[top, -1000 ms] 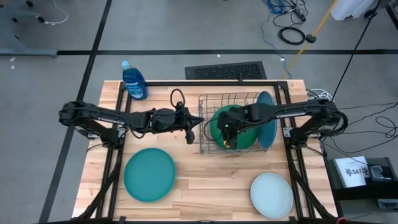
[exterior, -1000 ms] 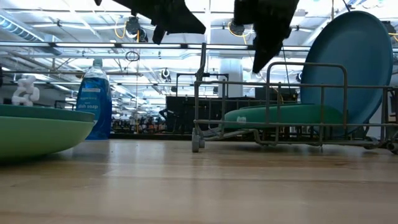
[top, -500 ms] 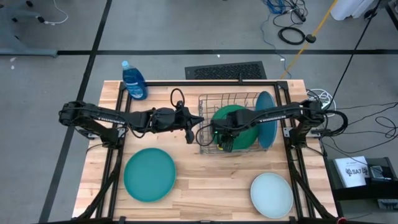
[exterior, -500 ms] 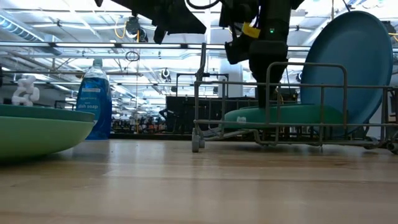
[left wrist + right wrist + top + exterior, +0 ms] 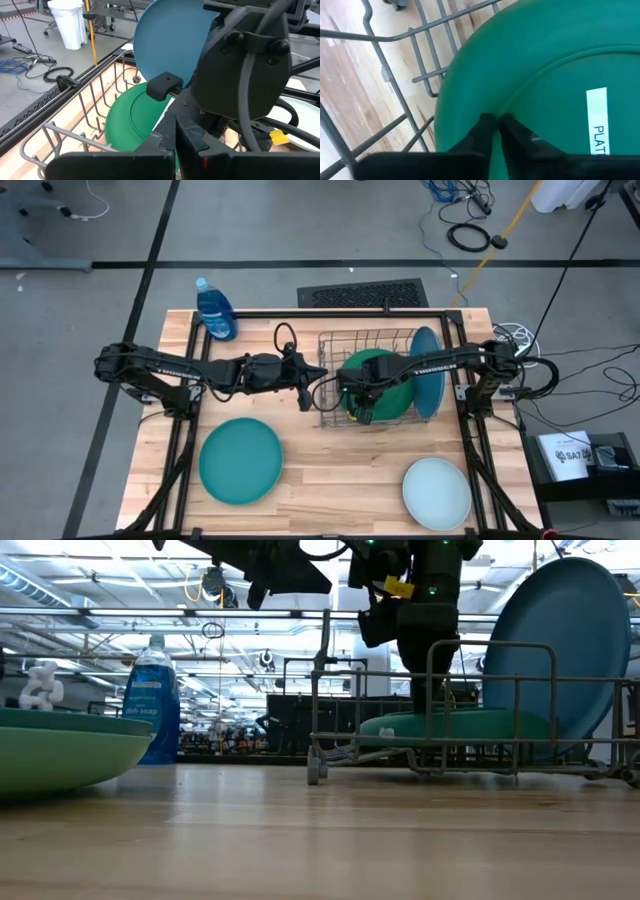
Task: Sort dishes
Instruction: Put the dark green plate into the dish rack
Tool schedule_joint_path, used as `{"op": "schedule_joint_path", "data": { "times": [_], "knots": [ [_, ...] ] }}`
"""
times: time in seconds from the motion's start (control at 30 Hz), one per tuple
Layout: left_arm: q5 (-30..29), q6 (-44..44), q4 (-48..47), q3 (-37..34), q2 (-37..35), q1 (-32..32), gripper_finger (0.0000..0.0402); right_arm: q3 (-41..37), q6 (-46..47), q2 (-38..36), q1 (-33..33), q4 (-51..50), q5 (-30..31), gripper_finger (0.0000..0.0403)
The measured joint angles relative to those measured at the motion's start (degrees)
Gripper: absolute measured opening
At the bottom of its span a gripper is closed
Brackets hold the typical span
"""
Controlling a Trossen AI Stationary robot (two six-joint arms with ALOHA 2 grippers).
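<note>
Two plates at the table's near edge: teal plate point(image 5: 240, 460) toward the left corner, pale mint plate point(image 5: 437, 492) at the right corner. Mid-table, right gripper point(image 5: 493, 121) reaches into the wire rack point(image 5: 334, 395), jaws pressed together at the dark green plate point(image 5: 530, 65) lying flat there, fingertips on its face. Blue plate point(image 5: 428, 370) stands on edge at the rack's right end. Left gripper point(image 5: 306, 398) hangs just left of the rack, jaws together. Bottle point(image 5: 215, 308) at far left corner.

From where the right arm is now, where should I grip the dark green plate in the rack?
Take the dark green plate by its rim at the left edge, coming from above: it lies flat in the wire rack, and the right gripper is already shut there.
</note>
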Motion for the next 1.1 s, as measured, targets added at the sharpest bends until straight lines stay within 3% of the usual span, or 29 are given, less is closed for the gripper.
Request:
{"op": "schedule_joint_path", "data": {
  "times": [0.23,0.67,0.8,0.93,1.1],
  "knots": [
    [0.0,0.0,0.0,0.0,0.0,0.0,0.0000,-0.2,-0.8,-1.2,0.0,1.5,0.1,0.0004],
    [0.0,0.3,0.0,0.0,0.0,0.0,0.0000,-0.5,0.5,-15.7,0.1,2.1,3.6,0.0001],
    [0.0,0.3,0.0,0.0,0.0,0.0,0.0000,-0.4,1.6,-17.1,0.1,2.3,4.2,0.0001],
    [0.1,0.3,0.0,0.0,0.0,0.0,0.0000,-0.4,2.7,-15.4,1.1,2.7,4.2,0.0036],
    [0.8,-0.4,0.0,0.0,0.0,0.0,0.0000,-0.4,2.0,-13.9,1.3,3.0,9.0,0.0124]
  ]
}}
